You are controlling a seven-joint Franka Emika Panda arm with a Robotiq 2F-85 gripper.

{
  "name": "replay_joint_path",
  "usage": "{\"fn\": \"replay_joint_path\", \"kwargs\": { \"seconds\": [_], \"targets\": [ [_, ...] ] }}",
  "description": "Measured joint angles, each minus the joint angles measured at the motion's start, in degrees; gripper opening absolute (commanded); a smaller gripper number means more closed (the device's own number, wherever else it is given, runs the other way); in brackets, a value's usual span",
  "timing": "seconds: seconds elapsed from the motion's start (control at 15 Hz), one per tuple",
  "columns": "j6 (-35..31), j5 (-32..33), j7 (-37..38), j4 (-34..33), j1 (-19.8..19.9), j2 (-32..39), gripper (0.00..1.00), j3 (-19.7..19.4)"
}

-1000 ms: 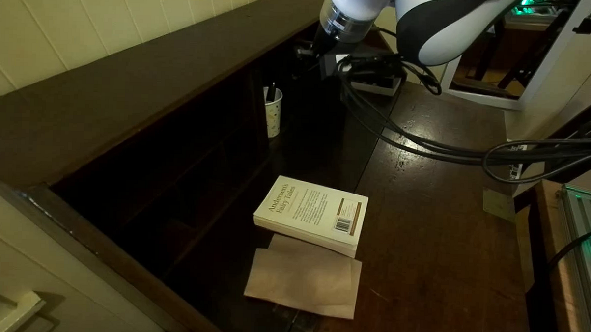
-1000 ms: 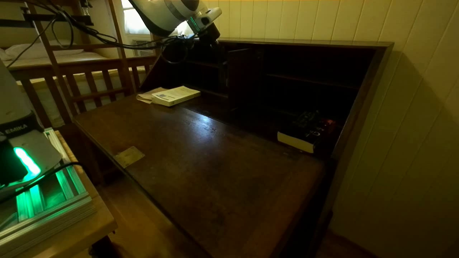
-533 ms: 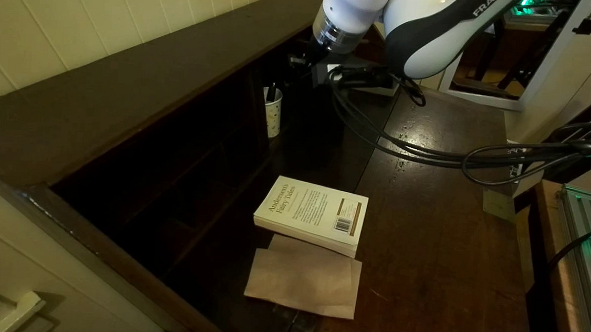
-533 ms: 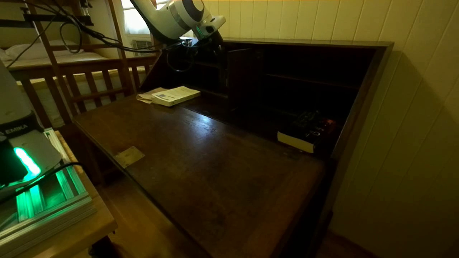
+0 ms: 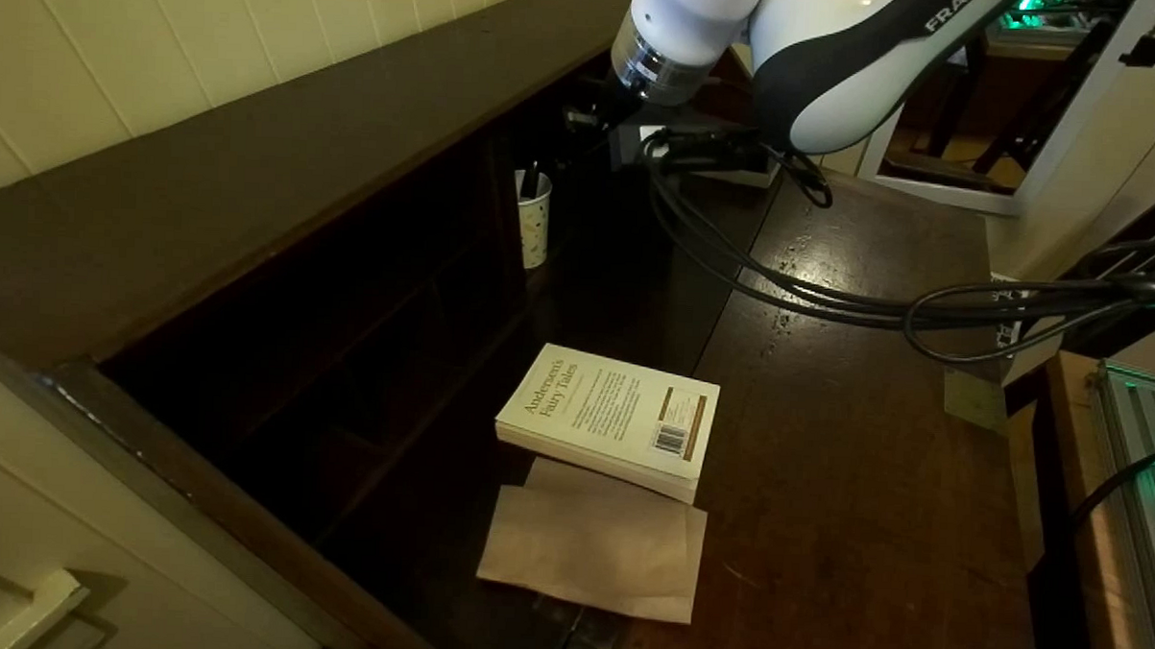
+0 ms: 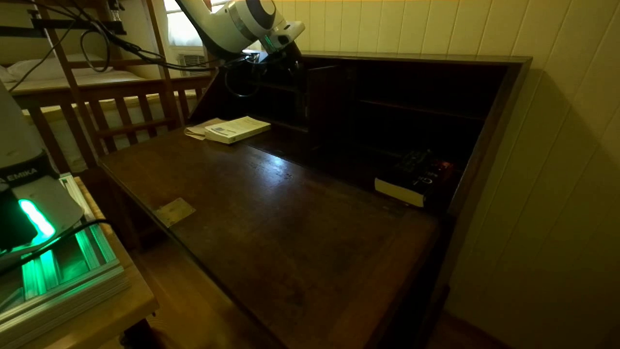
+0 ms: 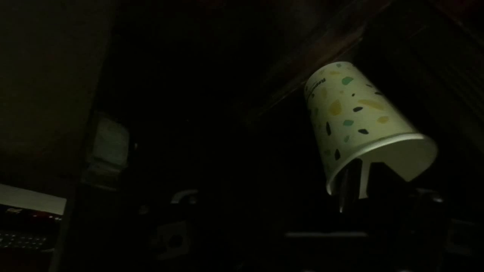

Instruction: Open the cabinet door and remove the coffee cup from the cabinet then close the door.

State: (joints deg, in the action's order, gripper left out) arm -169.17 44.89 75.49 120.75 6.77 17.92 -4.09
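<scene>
In an exterior view, pale wall (image 5: 107, 49) stands at ten o'clock, brown tabletop (image 5: 870, 469) at four. The gripper (image 5: 584, 128), at twelve, is spread.

The coffee cup (image 5: 535, 227) stands in the cabinet (image 5: 334, 133).

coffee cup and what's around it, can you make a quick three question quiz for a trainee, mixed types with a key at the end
1. Multiple choice: in the wrist view, what is printed on the coffee cup?
A) even stripes
B) scattered coloured patches
C) a checked grid

2. True or false: the cabinet door stands open.

3. Short answer: in an exterior view, what lies right next to the pale book, on the side away from the coffee cup?

Key: 1. B; 2. True; 3. The brown paper.
</scene>
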Motion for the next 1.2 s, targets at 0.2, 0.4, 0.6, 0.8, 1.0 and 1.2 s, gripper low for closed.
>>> {"fn": "replay_joint_path", "kwargs": {
  "seconds": [0.2,0.4,0.6,0.8,1.0,1.2],
  "targets": [
    [-0.03,0.37,1.48,-0.08,-0.38,0.15,1.0,-0.71],
    [-0.6,0.37,3.4,-0.4,-0.46,0.59,1.0,-1.13],
    [-2.67,0.37,5.7,-1.08,-0.51,1.64,1.0,-1.49],
    [-4.6,0.37,7.02,-1.87,-0.58,3.09,1.0,-1.7],
    [-5.95,0.33,7.68,-2.9,-0.58,4.59,1.0,-1.7],
    [-7.05,0.33,8.12,-4.53,-0.58,6.08,1.0,-1.76]
  ]
}}
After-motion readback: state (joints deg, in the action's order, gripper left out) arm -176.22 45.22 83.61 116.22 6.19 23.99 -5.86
